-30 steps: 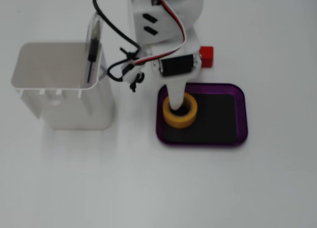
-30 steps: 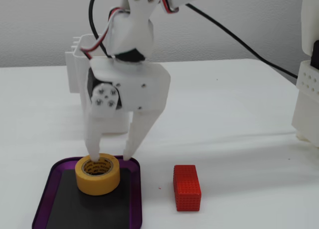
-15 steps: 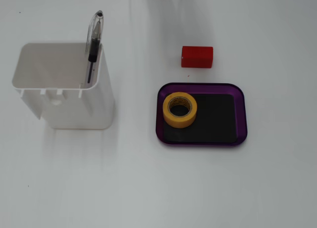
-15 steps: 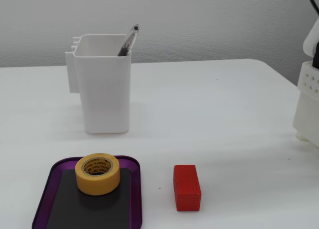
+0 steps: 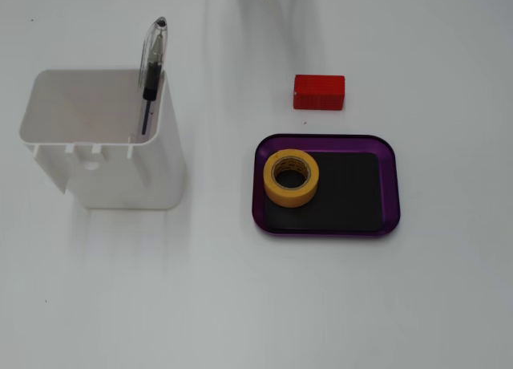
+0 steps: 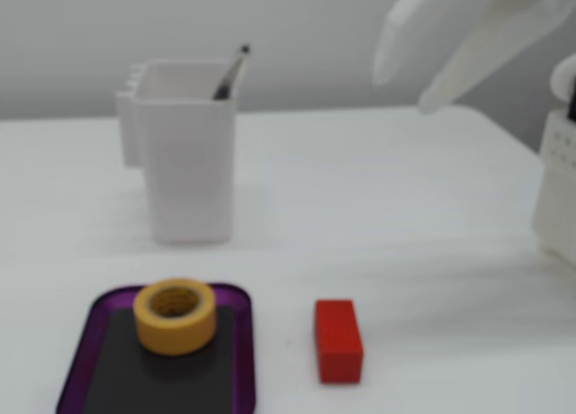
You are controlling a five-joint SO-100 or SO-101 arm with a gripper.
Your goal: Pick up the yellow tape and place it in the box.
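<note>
Yellow tape (image 5: 291, 177) lying flat inside the box (image 5: 388, 184), against its left end in the top-down fixed view, near the white container (image 5: 104, 140) side of the table; placing step looks finished. Gripper (image 6: 399, 90) up at the top right of the low fixed view, blurred, jaws slightly parted, holding nothing. Next move likely just parking clear; red block (image 6: 338, 339) untouched beside the box.

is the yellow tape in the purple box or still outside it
In. The yellow tape lies flat on the black bottom of the box, inside the purple rim at one end. The gripper is raised, well clear of it.
</note>
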